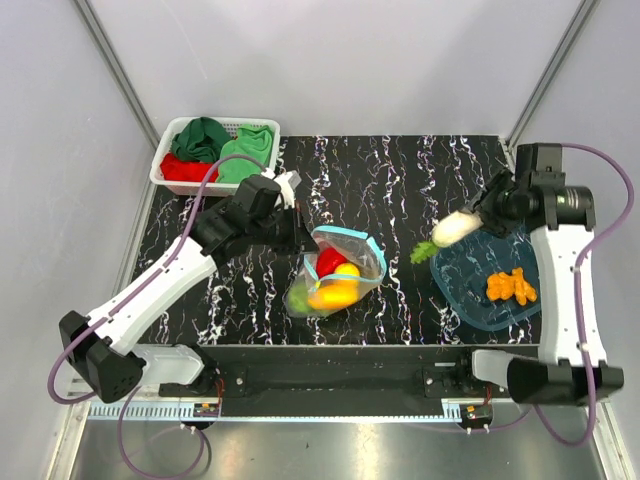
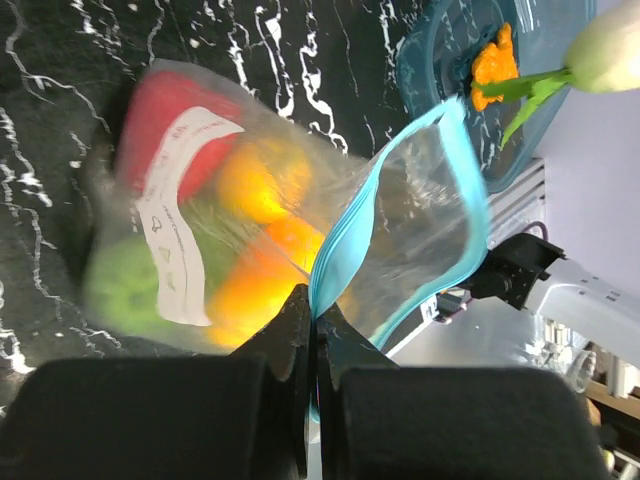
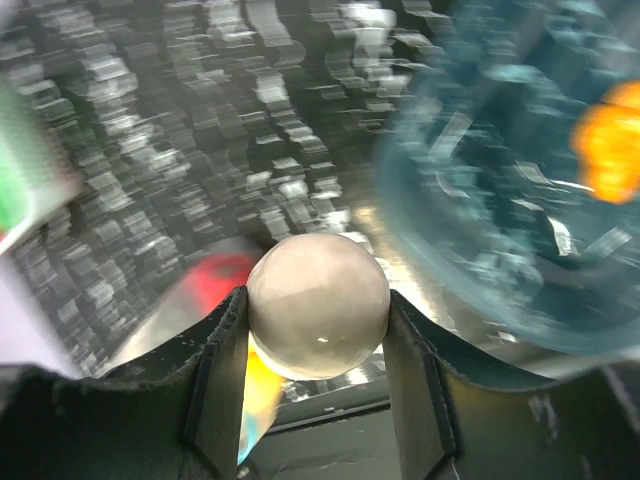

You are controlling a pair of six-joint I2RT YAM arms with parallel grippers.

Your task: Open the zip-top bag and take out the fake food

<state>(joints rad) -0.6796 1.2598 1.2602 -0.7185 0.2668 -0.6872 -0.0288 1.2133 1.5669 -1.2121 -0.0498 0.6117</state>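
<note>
The left gripper point(image 2: 313, 322) pinched the open zip-top bag point(image 1: 362, 262) by its strip, the right gripper point(image 1: 478, 215) clasped a white piece point(image 1: 455, 228) at the tub point(image 1: 470, 302) rim, and most fake food point(image 1: 335, 292) lay bagged.

White shells are covering the left arm point(image 1: 150, 287) and right arm point(image 1: 566, 285) between black joints. Purple cables point(image 1: 630, 195) are trailing along both. The left gripper point(image 2: 314, 316) and right gripper point(image 3: 316, 304) are showing black fingers.

Robotics lab test cell: a left arm point(image 1: 150, 290) and a right arm point(image 1: 570, 290) bolted to a black rail point(image 1: 330, 378) at the edge of a marble-patterned table point(image 1: 400, 180), boxed in by plain grey panels point(image 1: 380, 60) on aluminium struts point(image 1: 118, 68), purple cables point(image 1: 600, 153) looping, a zip-top bag point(image 1: 350, 250) of fake food point(image 1: 335, 292) laid out.
</note>
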